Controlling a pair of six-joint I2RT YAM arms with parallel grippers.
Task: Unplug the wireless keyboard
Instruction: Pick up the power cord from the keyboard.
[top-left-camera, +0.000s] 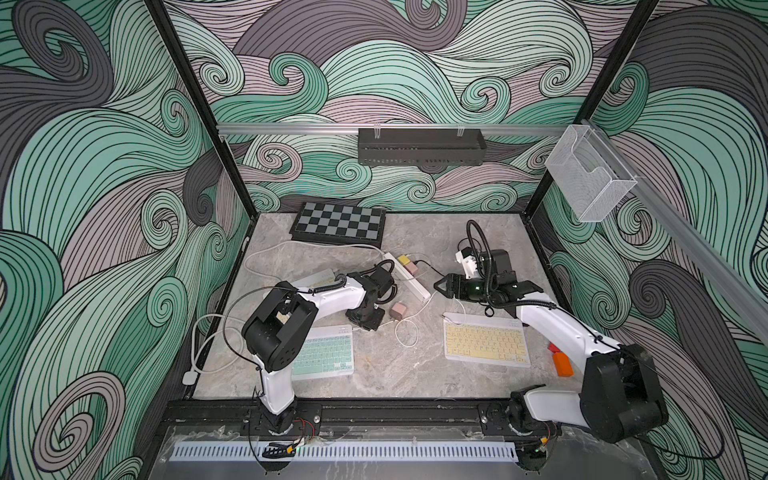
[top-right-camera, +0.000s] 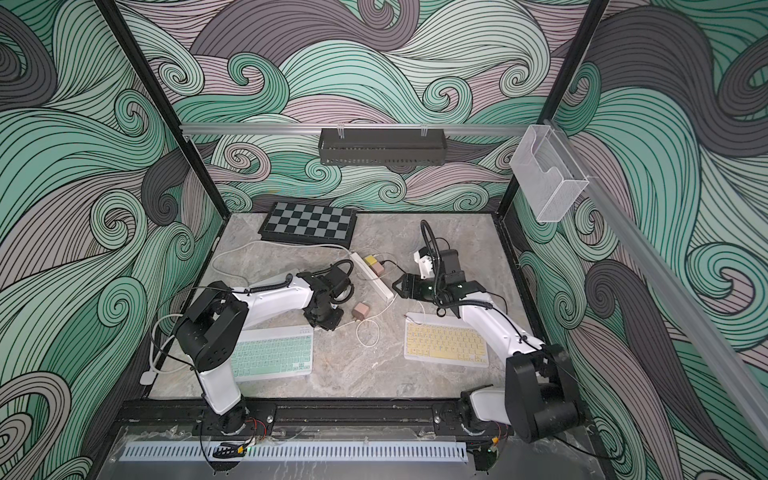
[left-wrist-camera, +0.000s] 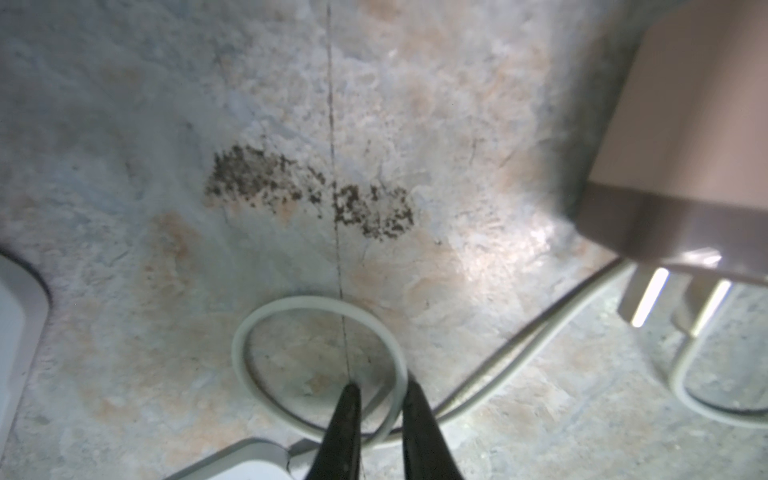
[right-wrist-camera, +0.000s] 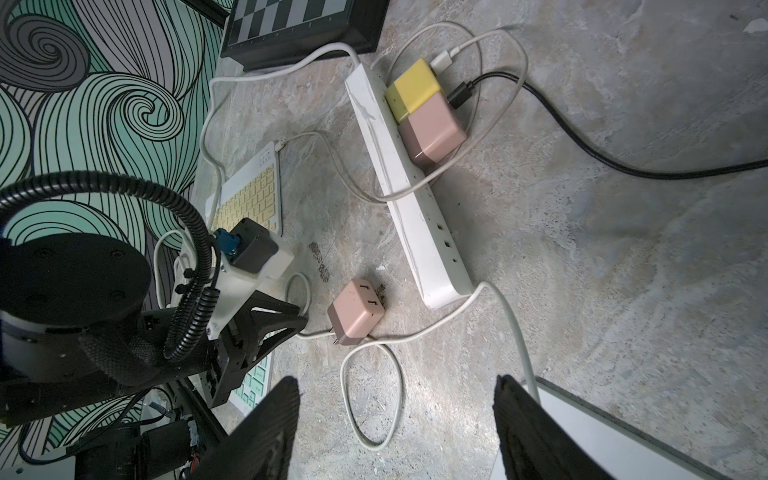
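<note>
Now the left pincer (left-wrist-camera: 378, 415) has its jaws nearly together astride the white cable (left-wrist-camera: 316, 302), beside the green keyboard (top-left-camera: 324, 353) at lower left of a top view. I cannot tell whether they pinch it. The right pincer (right-wrist-camera: 395, 415), right of centre, is spread wide over the tabletop (right-wrist-camera: 582, 249).

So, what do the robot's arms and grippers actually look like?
The left arm and right arm have white link shells, bulky black joint housings and black corrugated cable alongside. The left gripper and right gripper carry black tapering fingers. A green light glows at the right wrist.
</note>
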